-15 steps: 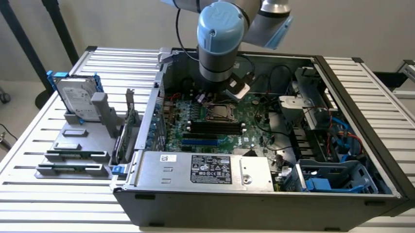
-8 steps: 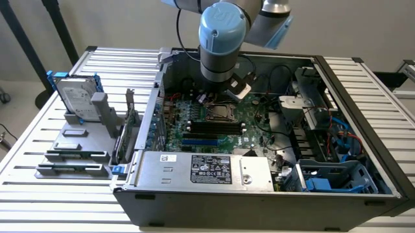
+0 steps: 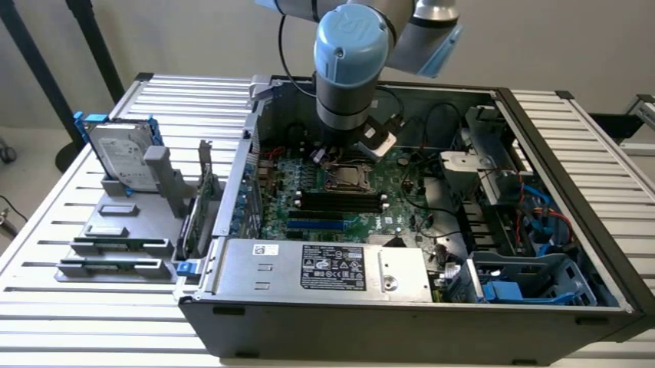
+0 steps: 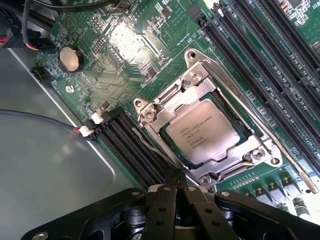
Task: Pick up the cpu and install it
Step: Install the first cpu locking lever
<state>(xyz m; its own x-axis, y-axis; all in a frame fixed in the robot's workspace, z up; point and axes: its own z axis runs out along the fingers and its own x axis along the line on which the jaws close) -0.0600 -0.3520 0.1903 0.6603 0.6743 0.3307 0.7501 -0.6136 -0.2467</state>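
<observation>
The cpu (image 4: pixel 202 136), a flat square chip with a silver metal top and printed text, lies in the motherboard socket, and the metal retention frame (image 4: pixel 252 150) is down around it. In the exterior view the cpu (image 3: pixel 348 178) sits just below the arm's wrist inside the open computer case. My gripper (image 4: pixel 175 175) hangs just off one corner of the socket, its black fingers (image 4: pixel 161 210) pressed together with nothing visible between them. The fingertips meet beside the end of the thin socket lever (image 4: pixel 150 147); whether they touch it I cannot tell.
Black memory slots (image 4: pixel 260 55) run along one side of the socket, and more slots (image 4: pixel 125 140) along the other. A coin battery (image 4: pixel 70 58) sits on the board. The power supply (image 3: pixel 317 268) and the case walls (image 3: pixel 235 176) hem in the board. Outside, a hard drive in a blue frame (image 3: pixel 118 153) stands on a grey holder (image 3: pixel 113 245).
</observation>
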